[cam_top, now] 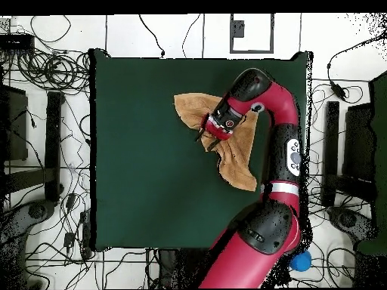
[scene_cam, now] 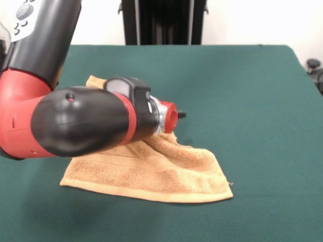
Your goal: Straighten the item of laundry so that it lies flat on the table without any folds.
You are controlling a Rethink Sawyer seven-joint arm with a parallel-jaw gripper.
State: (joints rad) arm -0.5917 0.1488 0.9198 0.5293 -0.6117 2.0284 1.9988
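Claw (cam_top: 202,133) hung low over towel (scene_cam: 166,171); it was open and gripped nothing. Towel sat mid-desk (scene_cam: 252,101), still bunched and folded; we judged flattening mostly left.

I am working in what looks like a robotics lab. A table (cam_top: 151,151) draped in plain dark green cloth sits on a pale floor (cam_top: 332,45) strewn with loose black cables (cam_top: 60,75), seen from overhead. Dark equipment stands (cam_top: 53,136) flank both sides of it. From the front, a bare white wall (scene_cam: 242,20) and a black pedestal (scene_cam: 164,20) stand behind the table. A red and black arm (cam_top: 280,121) reaches over the cloth.
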